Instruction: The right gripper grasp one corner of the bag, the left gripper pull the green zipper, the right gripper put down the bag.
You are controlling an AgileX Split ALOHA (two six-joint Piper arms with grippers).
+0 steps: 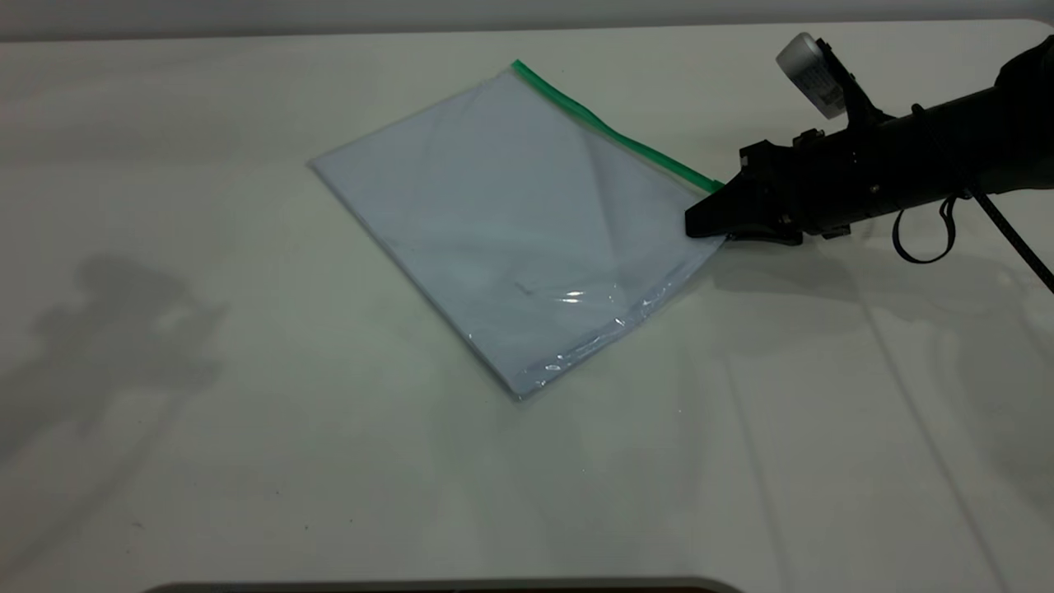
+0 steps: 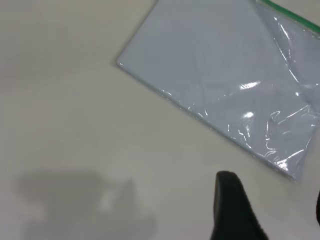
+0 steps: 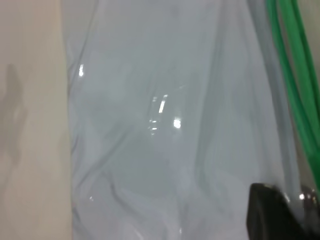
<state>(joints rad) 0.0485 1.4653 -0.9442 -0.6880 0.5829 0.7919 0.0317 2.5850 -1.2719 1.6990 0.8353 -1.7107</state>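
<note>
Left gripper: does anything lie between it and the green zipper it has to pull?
No separate object does. The left gripper hovers over bare table off the bag's plain edge; only the bag's own flat body separates it from the green zipper, whose corner the right gripper meets.

The bag (image 1: 519,222) is the only thing lying on the tabletop (image 1: 247,461); bare surface runs open on its near side, its left side and behind its far corner. At its right corner, where the green zipper (image 1: 613,132) ends, the right gripper (image 1: 710,224) and its arm block approach from the right. The rest of the zipper edge lies uncovered. The left gripper (image 2: 235,210) hangs above bare tabletop near the bag's near edge.
</note>
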